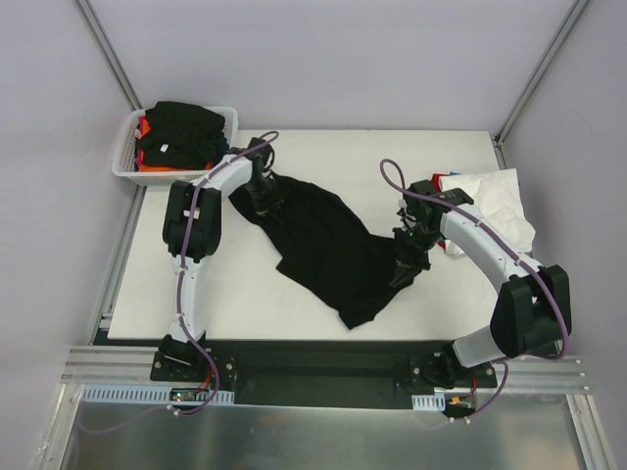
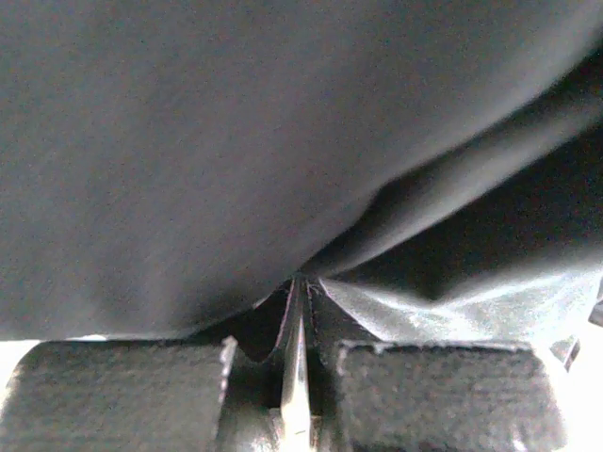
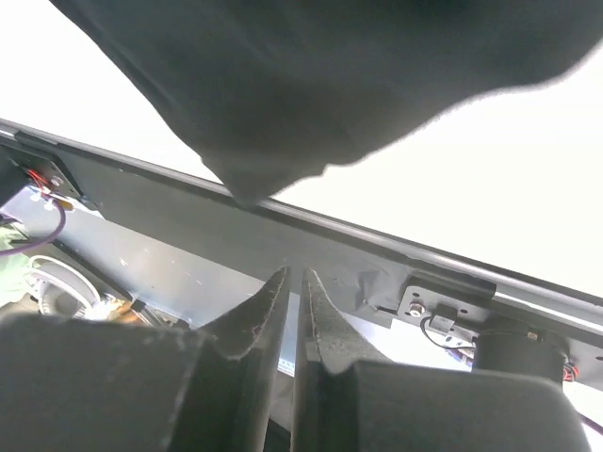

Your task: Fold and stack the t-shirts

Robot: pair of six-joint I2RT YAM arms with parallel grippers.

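Black t-shirt [image 1: 323, 240] spread on desk [image 1: 245, 304] between pincers. Left pincer [image 1: 265, 199] clamped on its edge; right pincer [image 1: 405, 269] nearly closed, slit empty. Basket [image 1: 124, 162] beyond-left of left pincer holds piled shirts [image 1: 181, 129], black over orange, red. White shirt [image 1: 495, 206] right of right pincer.

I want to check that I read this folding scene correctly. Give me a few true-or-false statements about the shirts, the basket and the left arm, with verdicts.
1. The left gripper is shut on the black t-shirt. True.
2. The white mesh basket is empty. False: it holds black and orange clothes.
3. A white t-shirt lies at the table's right side. True.
4. The black t-shirt is folded into a neat square. False: it lies spread out and rumpled across the table.
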